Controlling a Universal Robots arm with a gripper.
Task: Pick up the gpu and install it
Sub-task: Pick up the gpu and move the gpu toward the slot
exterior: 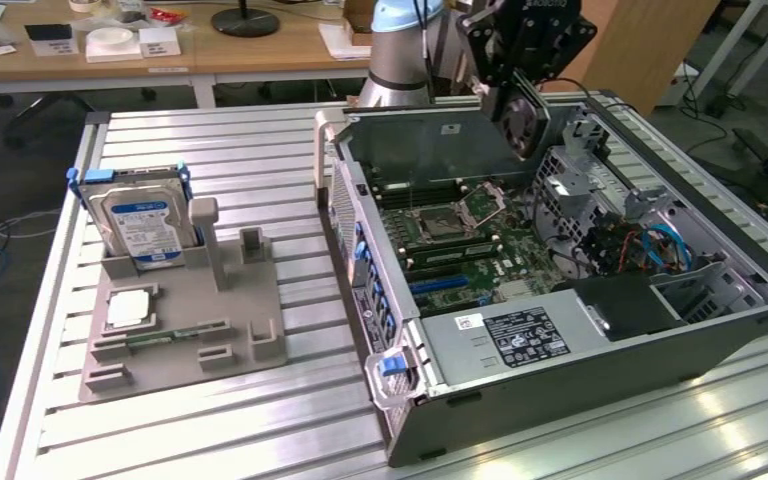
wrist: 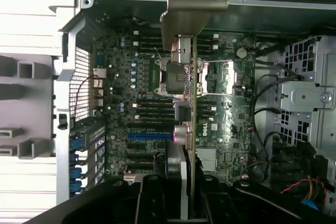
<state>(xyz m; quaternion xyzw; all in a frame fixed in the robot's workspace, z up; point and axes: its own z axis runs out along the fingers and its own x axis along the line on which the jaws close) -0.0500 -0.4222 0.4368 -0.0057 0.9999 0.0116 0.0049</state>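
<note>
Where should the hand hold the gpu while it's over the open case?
By its upper edge, from above, the hand pinching across the two flat faces. The gpu hangs edge-down over the motherboard, so that leaves the lower edge and metal bracket free.

— Is the light even?
— Bright from overhead. Glare streaks the ribbed metal surface along the exterior view's lower edge.
— And inside the computer case?
— Dimmer, full of shadow. In the wrist view the hand is a black mass, and the bracket of the gpu catches pale grey light.
</note>
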